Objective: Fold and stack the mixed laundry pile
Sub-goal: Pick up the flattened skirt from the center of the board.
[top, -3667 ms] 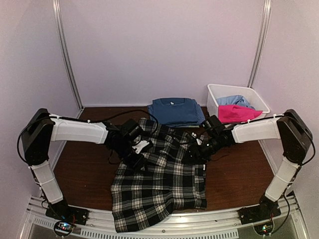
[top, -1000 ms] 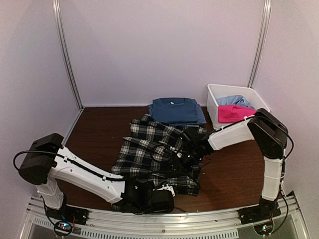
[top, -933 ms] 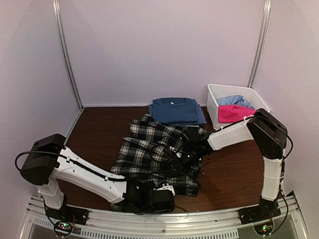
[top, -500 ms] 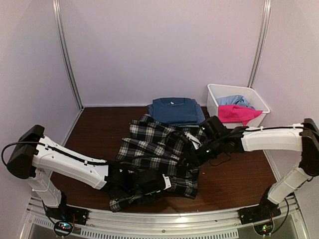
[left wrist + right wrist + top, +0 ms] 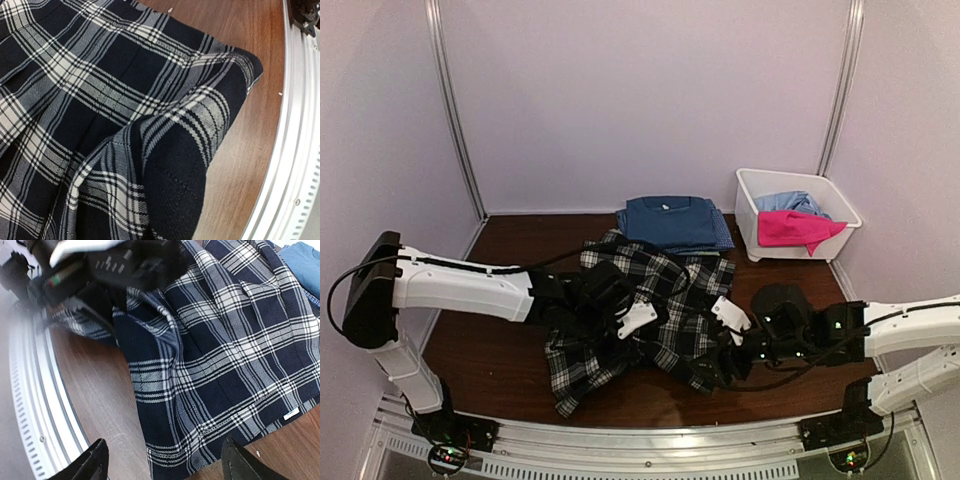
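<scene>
Right end effector (image 5: pixel 166 452) spread wide above black-and-white plaid skirt (image 5: pixel 240 340) on desk (image 5: pixel 100 390); left end effector (image 5: pixel 620 322) buried in cloth, grip cannot be told.

This is a robotics lab test booth: plain pale walls (image 5: pixel 640 100) and bare metal posts (image 5: pixel 455 110) box in a brown wooden tabletop (image 5: pixel 95 390), which lies under the right gripper (image 5: pixel 164 441) and its fingers (image 5: pixel 95 462). A slotted aluminium rail (image 5: pixel 30 405) runs just beside those fingers and carries the bolted arm bases (image 5: pixel 445 432), with a white plastic bin (image 5: pixel 746 212) well beyond them.
</scene>
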You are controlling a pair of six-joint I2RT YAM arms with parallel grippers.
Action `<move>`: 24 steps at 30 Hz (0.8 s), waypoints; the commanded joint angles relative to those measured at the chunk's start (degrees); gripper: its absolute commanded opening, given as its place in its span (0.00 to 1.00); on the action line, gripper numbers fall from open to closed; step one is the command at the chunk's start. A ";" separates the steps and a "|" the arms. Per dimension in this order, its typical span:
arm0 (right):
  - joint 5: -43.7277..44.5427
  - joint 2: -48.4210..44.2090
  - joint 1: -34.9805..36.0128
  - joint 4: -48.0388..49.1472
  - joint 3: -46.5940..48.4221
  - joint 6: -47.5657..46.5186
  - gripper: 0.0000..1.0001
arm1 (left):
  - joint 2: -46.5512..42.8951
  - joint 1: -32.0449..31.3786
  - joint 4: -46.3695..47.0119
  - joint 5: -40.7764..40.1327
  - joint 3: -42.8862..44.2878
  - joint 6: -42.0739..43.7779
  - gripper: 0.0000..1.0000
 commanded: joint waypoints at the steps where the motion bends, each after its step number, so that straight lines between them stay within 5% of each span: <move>1: 15.72 4.41 5.69 0.85 -0.13 -2.98 0.79 | 2.27 2.82 -0.08 10.72 3.29 1.26 0.06; 6: 20.89 11.94 10.23 3.61 0.85 -4.89 0.88 | 4.32 5.21 -0.09 15.33 4.35 0.60 0.07; 17: 31.39 27.77 14.34 0.02 6.87 -2.49 0.87 | 4.63 9.78 1.23 20.97 3.13 -1.90 0.10; 20: 36.65 29.32 14.33 -3.07 8.45 0.08 0.76 | 4.27 9.85 0.59 20.85 3.07 -1.83 0.11; 24: 39.26 29.33 13.86 -9.20 12.27 1.77 0.37 | 1.99 10.19 -0.07 17.76 0.89 -2.53 0.20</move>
